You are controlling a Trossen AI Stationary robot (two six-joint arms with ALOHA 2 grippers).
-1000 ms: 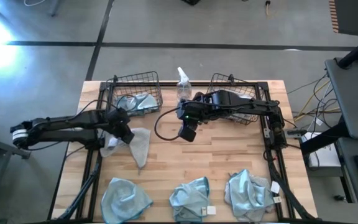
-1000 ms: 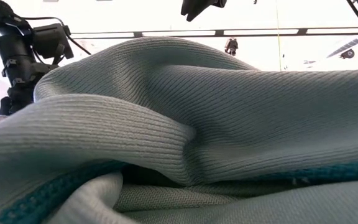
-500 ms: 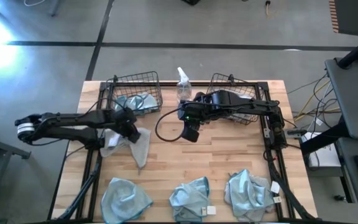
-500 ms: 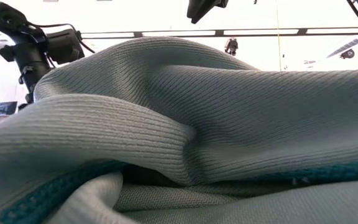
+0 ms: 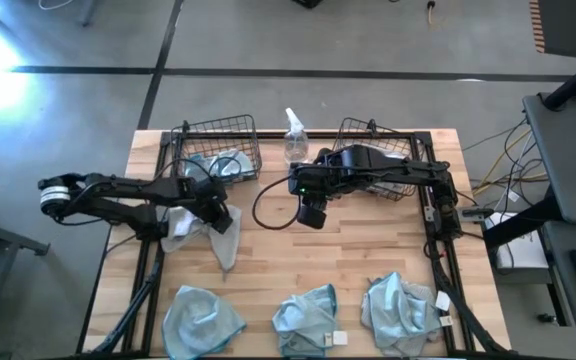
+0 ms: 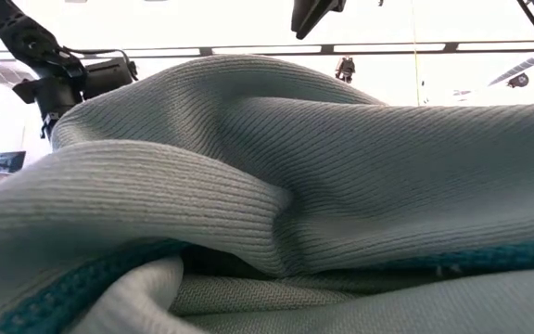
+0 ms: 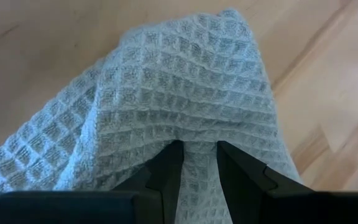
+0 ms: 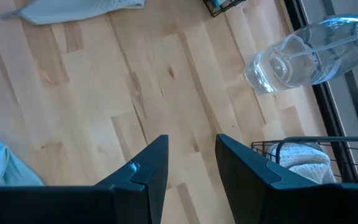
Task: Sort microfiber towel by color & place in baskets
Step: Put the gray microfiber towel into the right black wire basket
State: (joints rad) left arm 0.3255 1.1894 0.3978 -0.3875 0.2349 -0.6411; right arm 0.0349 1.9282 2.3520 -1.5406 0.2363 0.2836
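**Grey waffle towel lying on the counter**

Pale wooden counter on a grey concrete floor. Left of centre, the left gripper holds its jaws part open at a fold of a pale grey, waffle-weave towel, which lies crumpled on the wood. Behind it, the left basket holds another greyish cloth. A clear spray bottle stands between the baskets. The right gripper hovers mid-counter, jaws apart and empty. The right basket holds a whitish cloth. Three teal-blue towels lie crumpled along the front edge.
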